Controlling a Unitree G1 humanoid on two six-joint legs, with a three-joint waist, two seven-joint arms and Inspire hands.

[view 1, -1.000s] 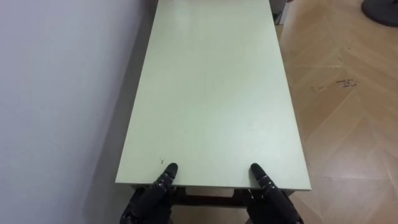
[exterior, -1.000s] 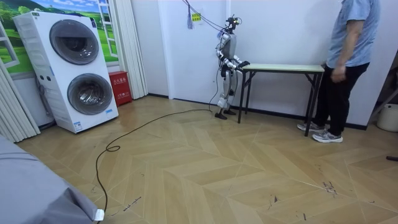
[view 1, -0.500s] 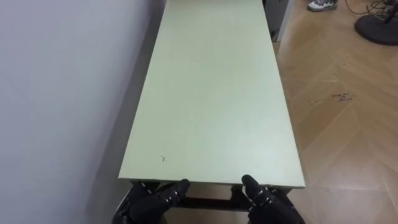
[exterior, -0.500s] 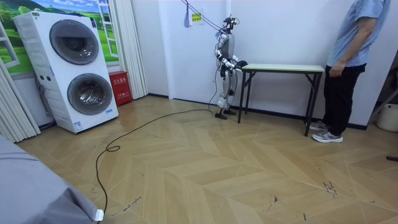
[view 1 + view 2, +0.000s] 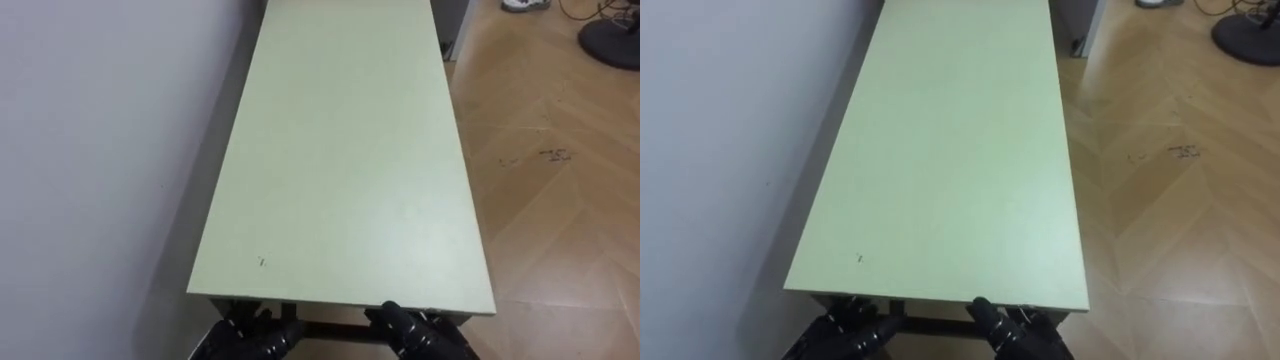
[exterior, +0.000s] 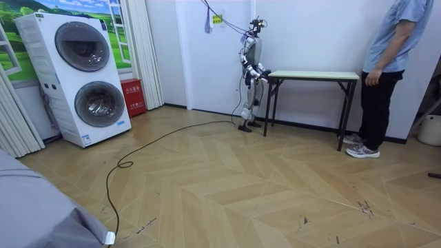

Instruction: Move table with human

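The left hand sits low at the bottom of the left eye view, just beneath the near short edge of the table, off its top. Whether it grips the frame or lies open cannot be told from here. The right hand sits at the same height under the other near corner, and its state cannot be told either. Between the two hands runs the dark crossbar of the table's frame, tucked under the pale green tabletop.

The table stretches away from the robot, its long left side close along the white wall. Its right side faces the herringbone wood floor. At the far end a light shoe and a dark round base show on the floor.

In the room view the robot stands upright at the table's end on the room view's left, arms held forward to it. The table stands on all its dark legs against the wall. A person in a blue shirt and dark trousers stands at the opposite end, an arm hanging with the hand just beside the tabletop's end. Whether it touches cannot be told. Well apart, on the room view's left, stands a stacked washer and dryer with a red box next to it.
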